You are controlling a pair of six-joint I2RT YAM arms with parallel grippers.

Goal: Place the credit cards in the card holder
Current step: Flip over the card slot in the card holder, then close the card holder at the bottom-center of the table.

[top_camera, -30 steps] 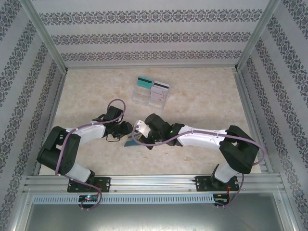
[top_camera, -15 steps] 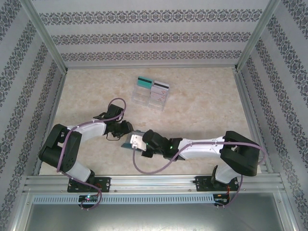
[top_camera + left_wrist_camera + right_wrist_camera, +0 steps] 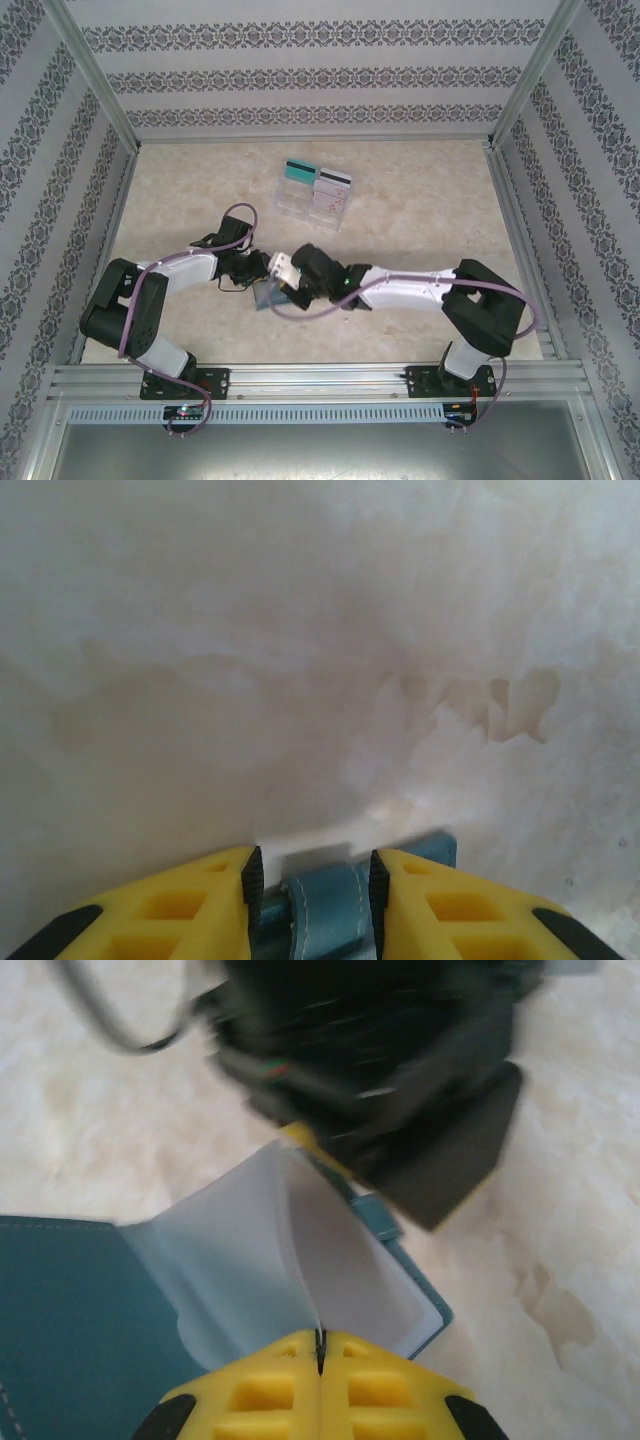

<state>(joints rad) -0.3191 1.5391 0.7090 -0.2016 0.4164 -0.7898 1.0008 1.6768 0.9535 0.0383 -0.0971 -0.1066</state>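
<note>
The card holder [image 3: 70, 1300] lies open on the surface [image 3: 420, 210] between my two arms, teal cover down and pockets facing up. It is light and floppy and would slide or fold shut if left alone, so it needs one hold to pin it and another to spread a pocket. My right gripper [image 3: 320, 1345] is clenched on the rim of a thin translucent pocket leaf [image 3: 240, 1270], lifting it so the pocket gapes. That leaf is soft and slick, so I judge that only a light pinch right at the edge is safe. My left gripper [image 3: 313, 880] is part open around the clasp tab [image 3: 325, 910], pinning that side.

What I can see of the pockets looks empty. The credit cards sit side by side at the far end of the clear trays [image 3: 300, 205], one teal card [image 3: 298, 170] and one pale card [image 3: 334, 178]. I cannot tell whether they lie in the trays or on them. The cards are stiff, thin and smooth, best taken by a short edge.
</note>
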